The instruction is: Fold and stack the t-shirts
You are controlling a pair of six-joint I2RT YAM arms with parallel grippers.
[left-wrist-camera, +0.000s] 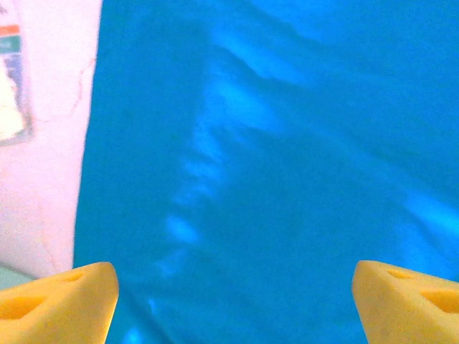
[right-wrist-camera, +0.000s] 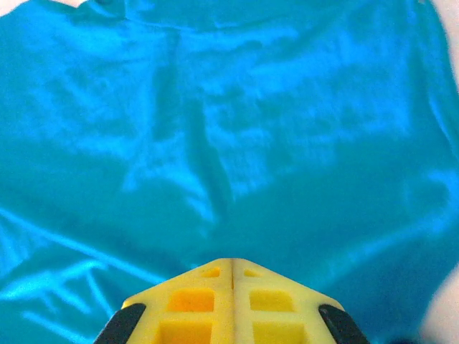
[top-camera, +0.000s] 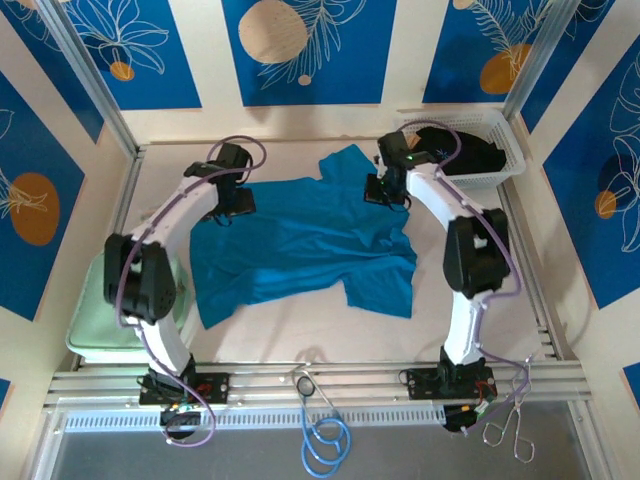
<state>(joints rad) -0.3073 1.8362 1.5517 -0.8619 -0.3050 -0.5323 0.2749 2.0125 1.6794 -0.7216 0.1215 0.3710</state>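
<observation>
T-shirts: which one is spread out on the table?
The teal-blue t-shirt, opened out though wrinkled; the black t-shirt sits bunched in the white mesh basket.

Bright, even light; soft wrist-view blur

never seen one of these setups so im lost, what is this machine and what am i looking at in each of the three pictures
It is two robot arms bolted to a table, each ending in a two-finger gripper. The wide picture looks down from above and behind them. The other two come from cameras on the wrists, so the yellow shapes are the arms' own fingers. A blue t-shirt lies spread on the table, a black t-shirt sits in a white basket at the far right, and a green pad lies near left. The left gripper is open over the blue t-shirt. The right gripper is shut; whether it pinches cloth I cannot tell.
</observation>
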